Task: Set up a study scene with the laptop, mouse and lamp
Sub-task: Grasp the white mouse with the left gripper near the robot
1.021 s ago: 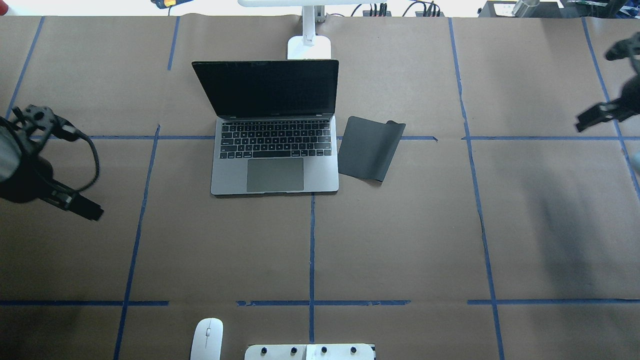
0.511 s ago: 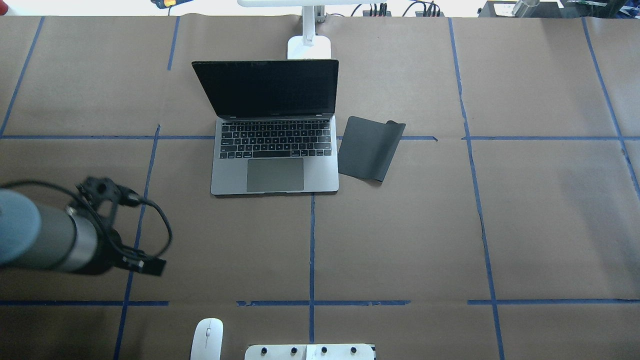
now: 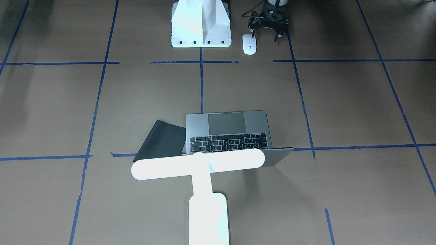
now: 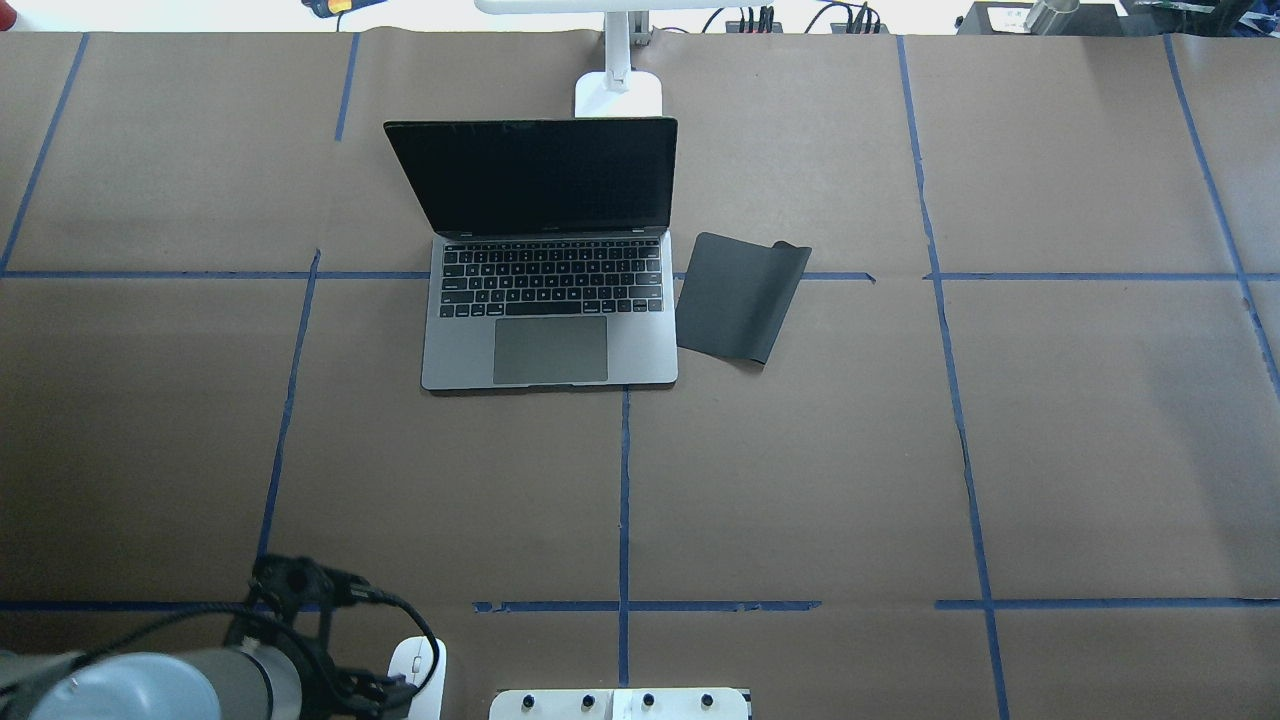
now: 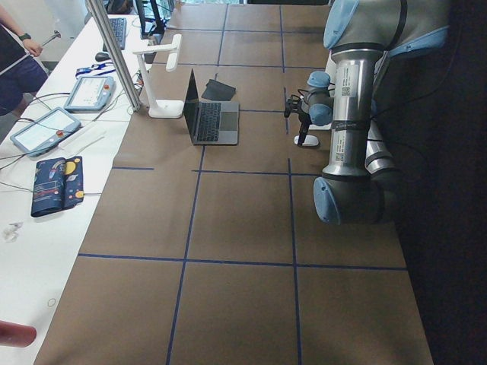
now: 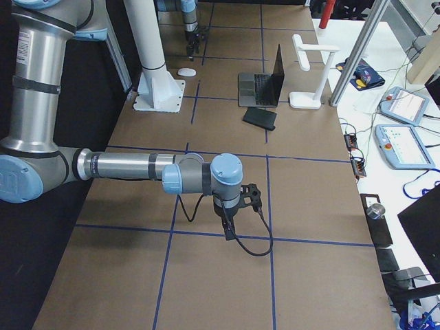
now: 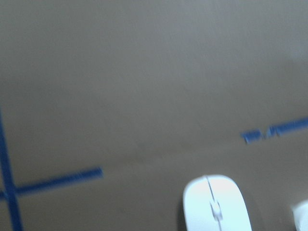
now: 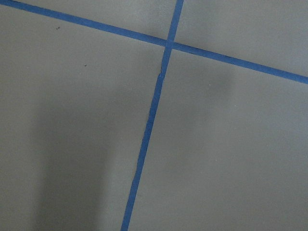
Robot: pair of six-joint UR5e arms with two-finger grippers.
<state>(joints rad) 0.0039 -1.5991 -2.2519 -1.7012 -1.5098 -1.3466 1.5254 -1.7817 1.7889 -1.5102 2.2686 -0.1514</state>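
The open grey laptop (image 4: pixel 550 300) sits mid-table, and it also shows in the front view (image 3: pixel 231 131). The glowing white lamp (image 3: pixel 197 163) stands behind the laptop's screen; overhead shows its base (image 4: pixel 618 95). The white mouse (image 4: pixel 418 665) lies by the near edge, next to the white pedestal block. It also shows in the front view (image 3: pixel 249 44) and the left wrist view (image 7: pixel 216 204). My left gripper (image 4: pixel 395 688) hangs right beside the mouse, overlapping its edge; its jaws stand wide open. My right gripper (image 6: pixel 227 230) shows only in the right side view, well above bare table.
A black mouse mat (image 4: pixel 740 295) lies just right of the laptop, one corner curled. The white bolted pedestal block (image 3: pixel 201 23) stands at the robot's edge. Blue tape lines grid the brown table. Side benches hold tablets and cables.
My left arm has swung from the table's left middle toward the near edge, ending beside the mouse. My right arm has left the overhead view.
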